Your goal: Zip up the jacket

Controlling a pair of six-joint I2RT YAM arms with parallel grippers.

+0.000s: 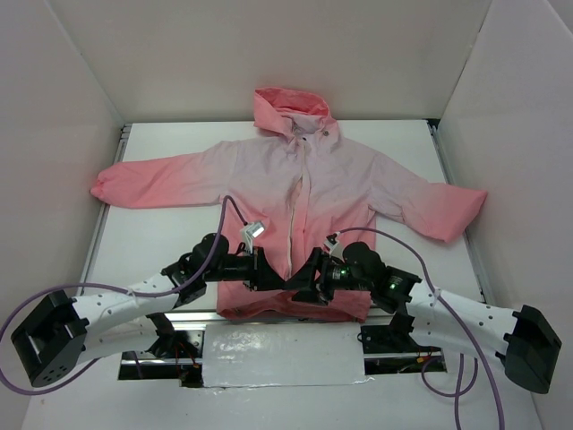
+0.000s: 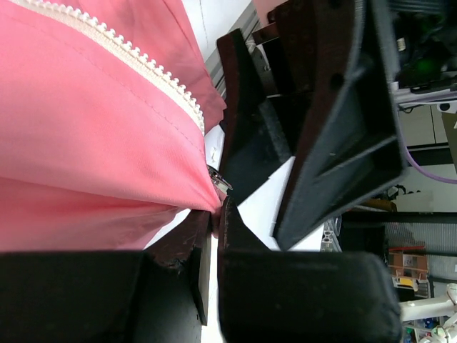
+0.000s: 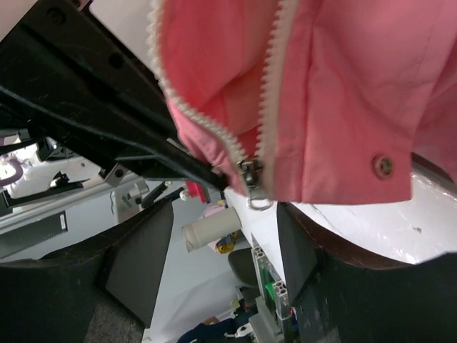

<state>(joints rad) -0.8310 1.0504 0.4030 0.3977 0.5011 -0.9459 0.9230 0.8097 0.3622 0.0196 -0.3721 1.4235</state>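
The jacket (image 1: 309, 175) is spread flat on the table (image 1: 152, 235), hood far, hem near. The hem corner just left of the zipper's foot is pinched in the clenched left gripper (image 2: 216, 218). The right gripper (image 3: 225, 209) is poised with jaws spread, and the zipper slider (image 3: 250, 182) hangs ungrasped between them. If the jaws are closed off-centre, fabric rather than the pull may be caught. If the slider is drawn away while the hem is weakly anchored, the teeth (image 3: 268, 100) could be bunched or jammed.
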